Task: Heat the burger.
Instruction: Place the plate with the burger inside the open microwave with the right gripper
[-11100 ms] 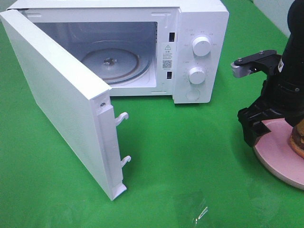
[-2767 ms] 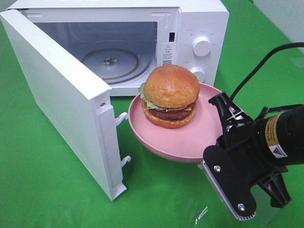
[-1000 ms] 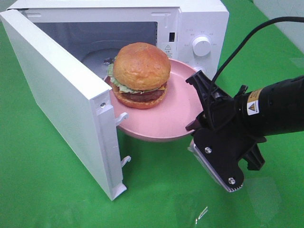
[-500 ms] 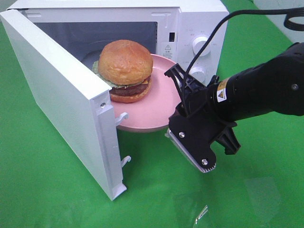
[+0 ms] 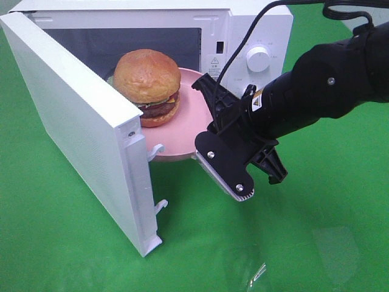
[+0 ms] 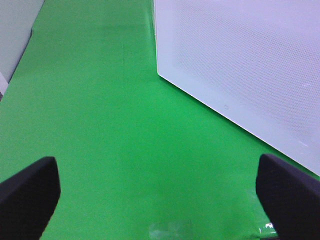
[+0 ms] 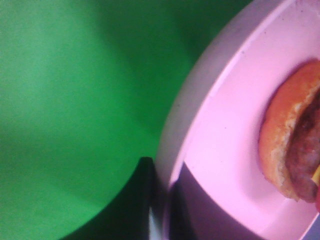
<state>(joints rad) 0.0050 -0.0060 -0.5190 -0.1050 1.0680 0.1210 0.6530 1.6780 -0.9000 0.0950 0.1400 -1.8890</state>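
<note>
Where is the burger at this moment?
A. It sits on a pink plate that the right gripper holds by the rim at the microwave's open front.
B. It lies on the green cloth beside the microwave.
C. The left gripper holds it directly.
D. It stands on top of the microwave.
A: the burger sits on the pink plate, whose rim the right gripper clamps at the open front of the microwave.

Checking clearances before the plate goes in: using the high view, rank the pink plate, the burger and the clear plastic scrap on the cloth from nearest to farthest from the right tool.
1. pink plate: its rim is clamped in the right tool.
2. burger: on the plate's far side, left of the tool.
3. clear plastic scrap: lying far forward, near the view's bottom edge.
</note>
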